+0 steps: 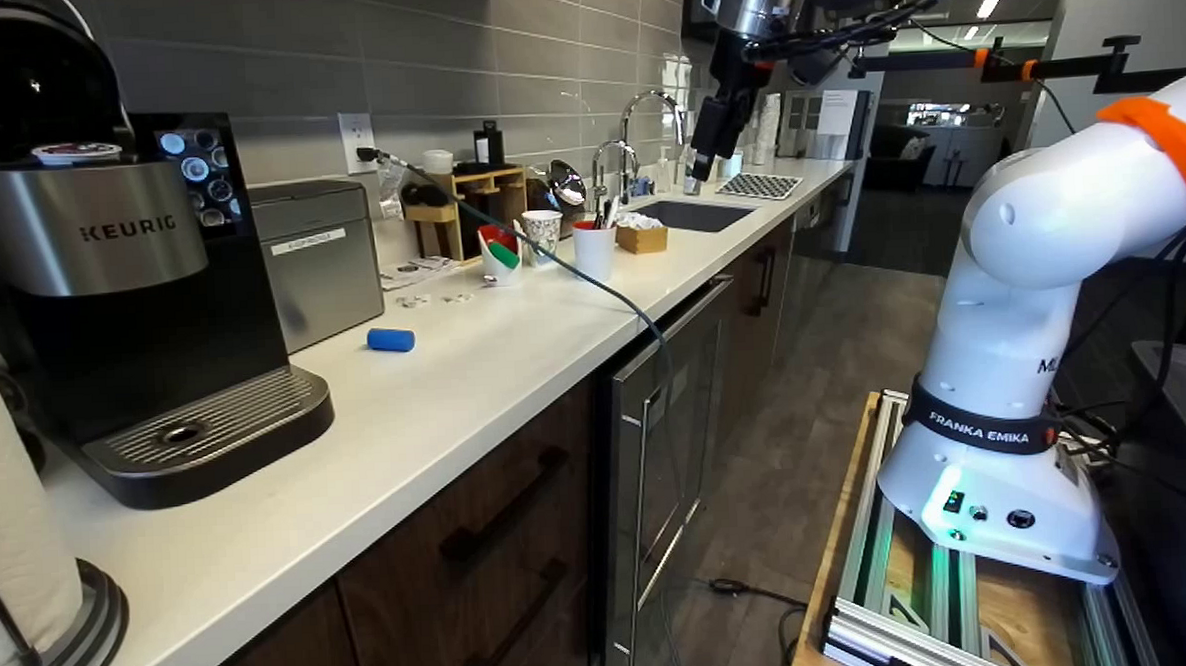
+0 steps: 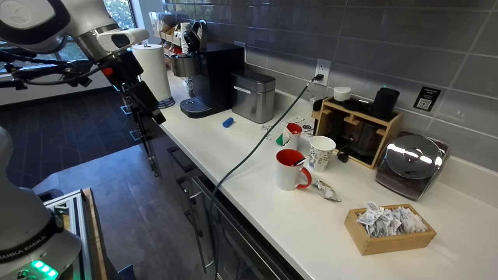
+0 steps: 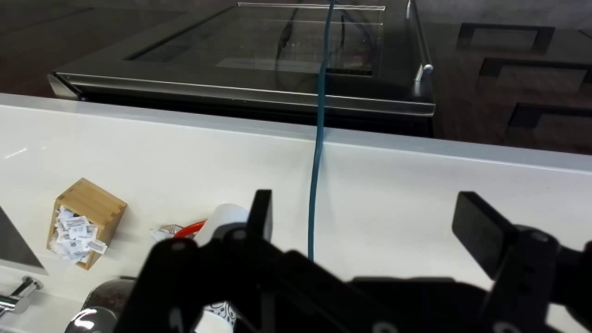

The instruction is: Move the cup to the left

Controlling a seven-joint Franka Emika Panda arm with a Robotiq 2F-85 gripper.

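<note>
The cup, a white paper cup with a printed pattern, stands upright on the counter in both exterior views [image 1: 542,231] [image 2: 320,154]. In the wrist view only part of the cup [image 3: 215,320] shows at the bottom edge, mostly hidden behind the gripper. The marks look dark and bluish; I cannot make out reddish ones. My gripper [image 3: 370,222] is wide open, with only bare counter and a cable seen between its fingers. The gripper [image 1: 698,168] is raised and apart from the cup. It also shows in an exterior view [image 2: 153,112], left of the counter.
A red-handled mug [image 2: 286,177] and a red-lined mug [image 2: 294,136] stand close beside the cup. A dark cable [image 2: 249,155] crosses the counter. A wooden packet box [image 2: 393,245], a wooden rack [image 2: 393,126], a blue cylinder [image 2: 228,122] and a coffee machine [image 1: 153,342] are nearby.
</note>
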